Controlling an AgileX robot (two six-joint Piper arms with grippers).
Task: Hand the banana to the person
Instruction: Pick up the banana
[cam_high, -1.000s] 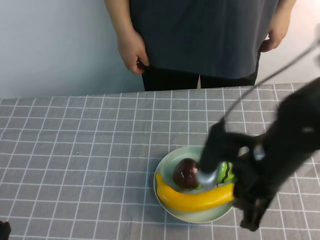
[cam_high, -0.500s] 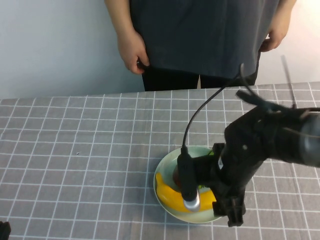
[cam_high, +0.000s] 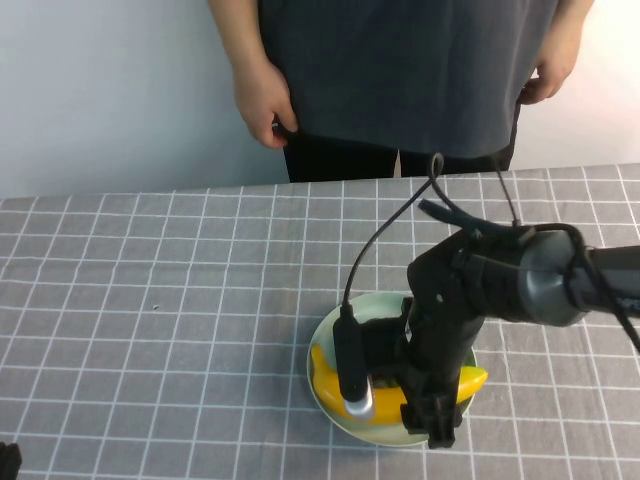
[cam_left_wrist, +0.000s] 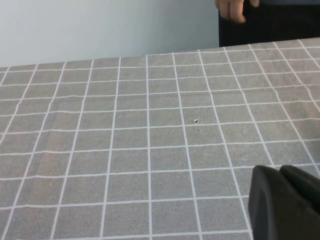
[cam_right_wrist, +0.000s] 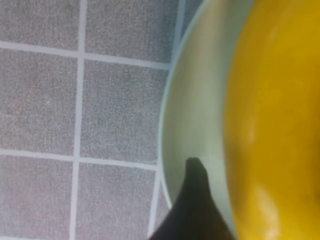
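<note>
Banana (cam_high: 400, 402) lies along the near edge of the pale green plate (cam_high: 335, 330), which sits on the grey checked tabletop (cam_high: 160, 330) right of centre; only its two ends and a strip of its middle show in the high view, since the right arm covers the rest. A second ago the arm hung over the right part of the plate with most of the banana, a dark red fruit and a green one in plain sight; half a second ago it had swung further in over the dish, and now it has dropped lower and sits squarely over the fruit, hiding both round ones. That reads as the closing stage of the reach, with the grasp itself not yet made. The right gripper (cam_high: 415, 400) points steeply down at the banana's middle, wrist bent over the plate and its cable arching up behind. In the right wrist view the yellow skin fills about the right third of the field beside the plate's rim, and one dark finger (cam_right_wrist: 192, 210) stands just beside the banana; whether the fingers are apart or together I cannot tell. The left gripper (cam_left_wrist: 285, 200) is parked raised at the near left, well apart from the plate, its fingers together. Beyond the far edge the person (cam_high: 400, 80) stands with both hands hanging at the sides, not yet held out.
</note>
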